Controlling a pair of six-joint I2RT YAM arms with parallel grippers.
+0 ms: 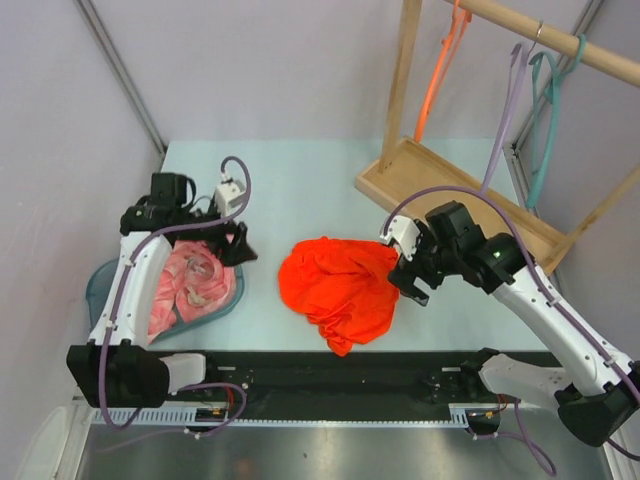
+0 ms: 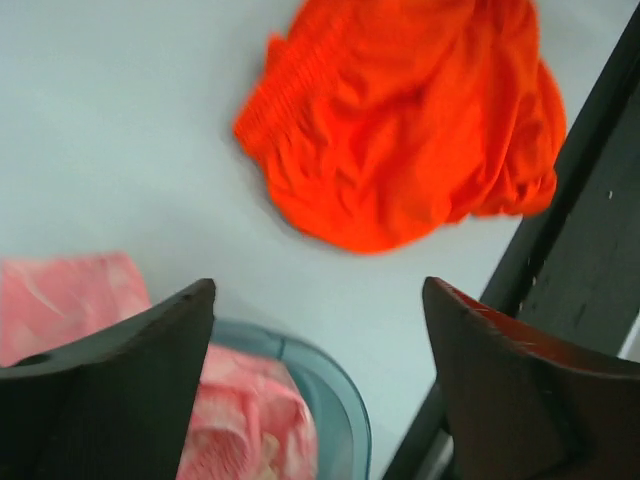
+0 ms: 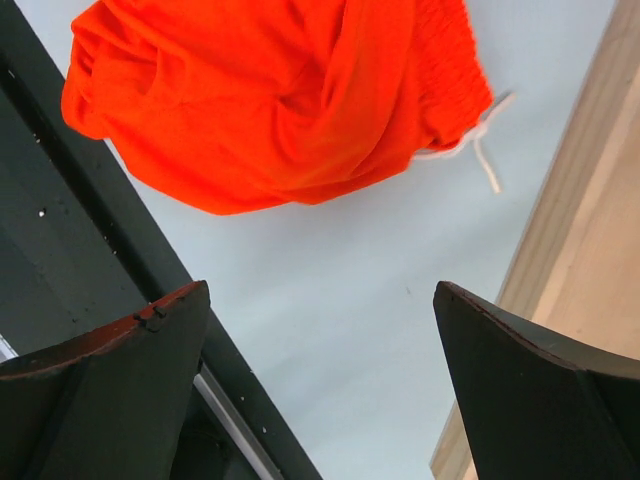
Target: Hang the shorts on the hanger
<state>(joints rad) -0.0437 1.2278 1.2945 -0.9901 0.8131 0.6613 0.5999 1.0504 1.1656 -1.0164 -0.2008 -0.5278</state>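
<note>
The orange-red shorts lie crumpled on the table's middle; they also show in the left wrist view and the right wrist view, where the white drawstring trails out. The thin orange hanger hangs on the wooden rack's rail at the back. My left gripper is open and empty, above the teal basin's right edge, left of the shorts. My right gripper is open and empty, just right of the shorts, above the table.
A teal basin at the left holds a pale pink garment. The wooden rack's base stands at the back right; a lilac hanger and a teal hanger hang on its rail. A black rail runs along the near edge.
</note>
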